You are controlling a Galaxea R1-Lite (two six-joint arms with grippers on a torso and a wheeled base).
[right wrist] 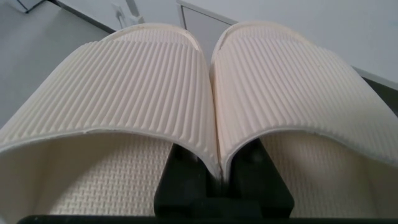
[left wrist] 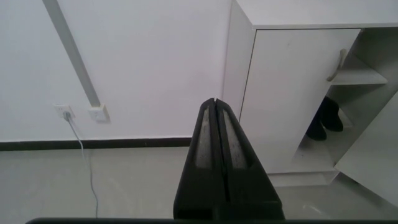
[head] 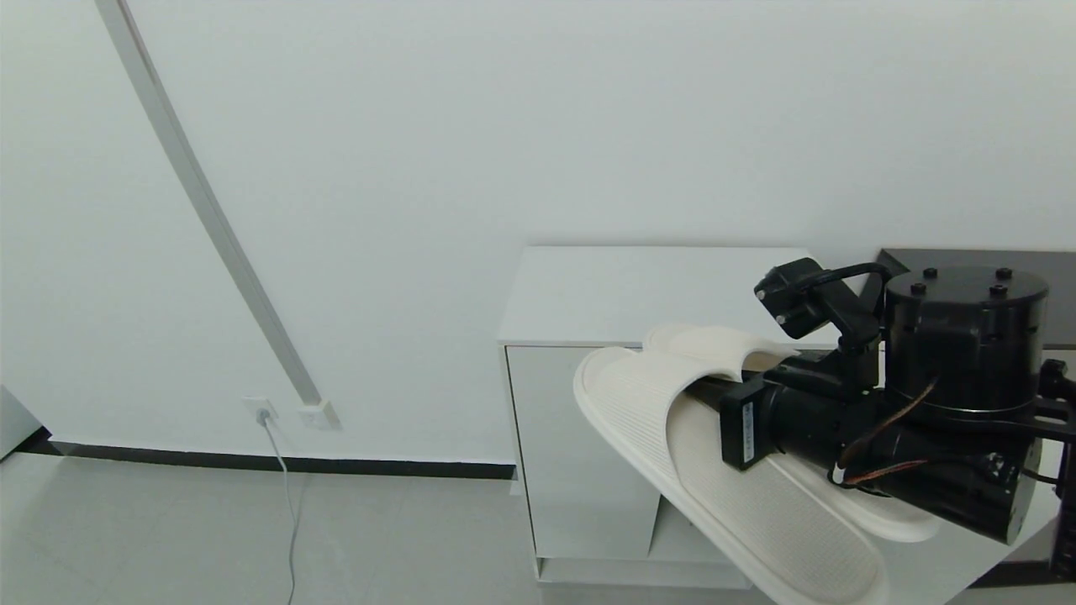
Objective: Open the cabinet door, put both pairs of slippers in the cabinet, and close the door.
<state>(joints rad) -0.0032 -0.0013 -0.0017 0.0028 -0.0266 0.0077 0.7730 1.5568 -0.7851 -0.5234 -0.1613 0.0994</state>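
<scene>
Cream ribbed foam slippers (right wrist: 143,87), one pair side by side, are held off the floor by my right gripper (right wrist: 219,183). Its fingers are pinched on the two inner strap edges where they meet, and the white cabinet (head: 580,454) sits behind them in the head view. Left gripper (left wrist: 215,112) has fingers pressed together on nothing, facing the cabinet's closed door panel; the compartment beside that panel is open, with dark shoes (left wrist: 324,118) low inside.

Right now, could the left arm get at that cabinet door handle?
Probably yes. The left end effector is shut and empty, facing the cabinet, with only open floor between it and the door handle. Its range is unclear.
</scene>
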